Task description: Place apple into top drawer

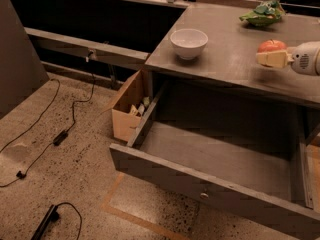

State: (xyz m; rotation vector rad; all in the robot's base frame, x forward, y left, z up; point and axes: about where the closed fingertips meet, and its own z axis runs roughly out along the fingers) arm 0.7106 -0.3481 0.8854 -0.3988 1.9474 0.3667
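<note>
The apple is small and red-orange, and it sits between the cream fingers of my gripper, held a little above the grey countertop at the right edge of view. The gripper is shut on it and reaches in from the right. The top drawer is pulled wide open below the counter. Its shallow grey inside holds nothing, and its front panel has a small round metal knob. The apple is above the counter, behind the drawer's opening.
A white bowl stands on the counter's left part. A green leafy bag lies at the back. A brown cardboard box sits on the floor against the drawer's left side. Black cables run over the speckled floor.
</note>
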